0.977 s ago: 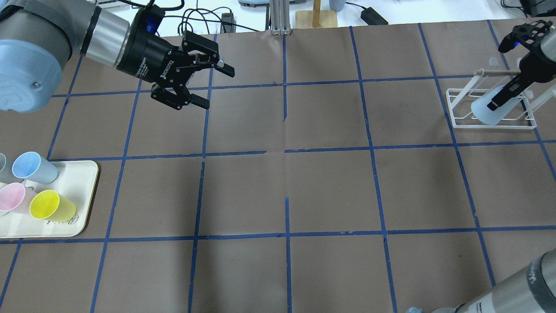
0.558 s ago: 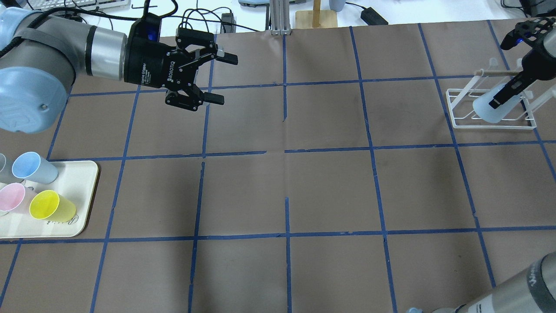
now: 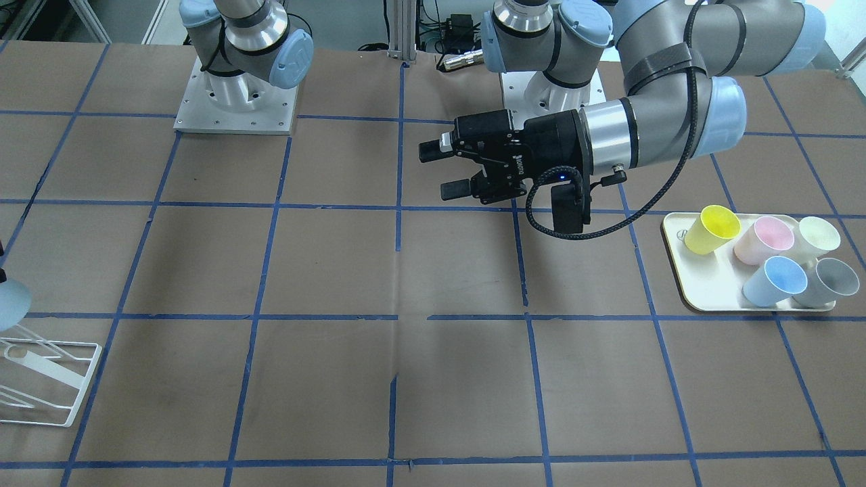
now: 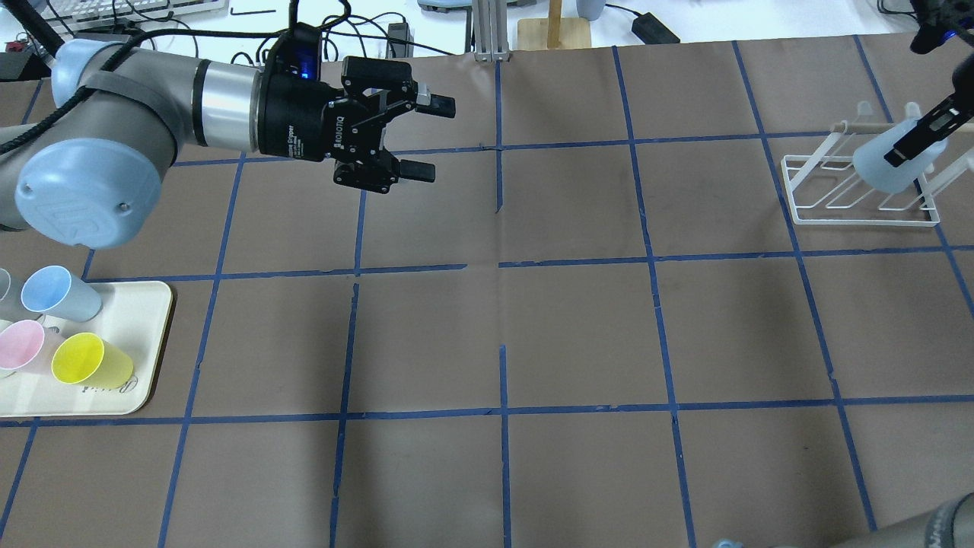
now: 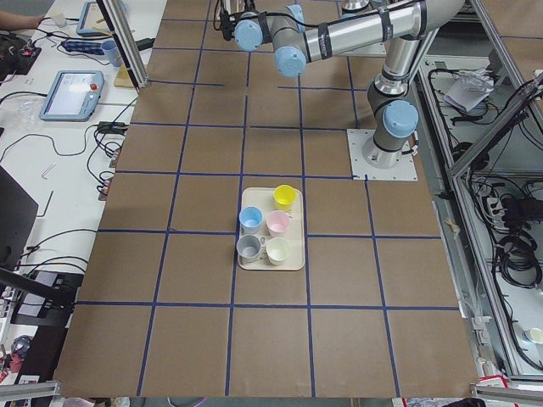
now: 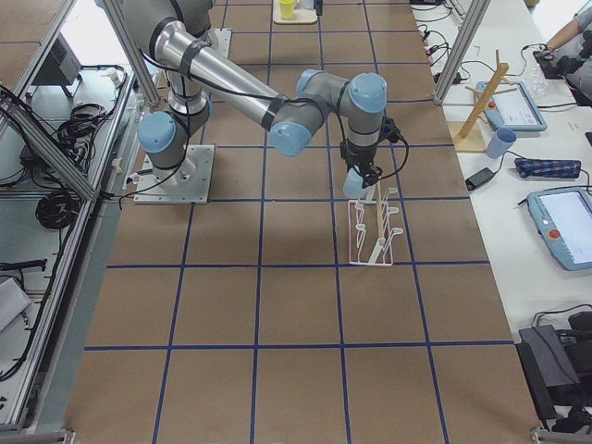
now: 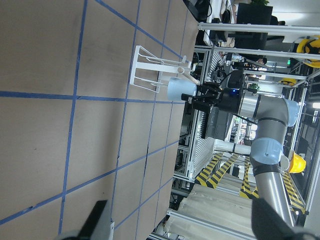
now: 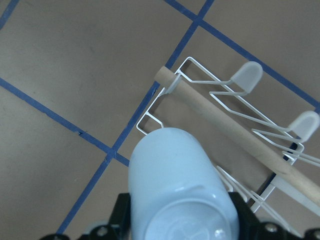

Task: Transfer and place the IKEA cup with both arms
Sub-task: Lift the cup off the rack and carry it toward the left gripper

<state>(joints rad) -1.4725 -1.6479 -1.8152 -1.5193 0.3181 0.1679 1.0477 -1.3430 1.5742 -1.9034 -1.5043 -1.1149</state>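
My right gripper [image 4: 923, 131] is shut on the pale blue IKEA cup [image 4: 883, 164] and holds it tilted, mouth away from the wrist, just above the white wire rack [image 4: 860, 219] at the far right. In the right wrist view the cup [image 8: 175, 180] sits between the fingers over the rack's wooden rod [image 8: 225, 120]. The cup also shows at the left edge of the front view [image 3: 10, 301]. My left gripper [image 4: 436, 140] is open and empty, hovering over the far left-middle of the table [image 3: 436, 170]. A second blue cup [image 4: 57, 293] stands on the tray.
A cream tray [image 4: 144, 365] at the near left holds yellow [image 4: 87, 361], pink [image 4: 23, 346], grey [image 3: 829, 281] and cream [image 3: 815, 237] cups beside the second blue one. Cables, a wooden stand [image 4: 554, 30] and an aluminium post [image 4: 487, 30] line the far edge.
My left gripper has swung to the right, still open. My right gripper has raised the blue cup up and away from the rack's base.
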